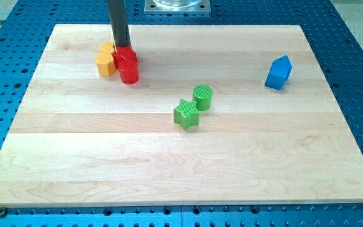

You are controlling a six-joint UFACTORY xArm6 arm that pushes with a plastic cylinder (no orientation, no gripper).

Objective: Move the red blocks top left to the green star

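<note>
Altogether two red blocks, two yellow, two green, two blue; clawless tip atop reds

Surface: a pale wooden board is lying on a blue perforated table.
Top left group: two red blocks are sitting touching two yellow blocks on their left; shapes are unclear.
Centre: a green star is resting against a green cylinder at its upper right.
Right: a blue cube and a blue triangle are standing together, well apart from the others.
</note>
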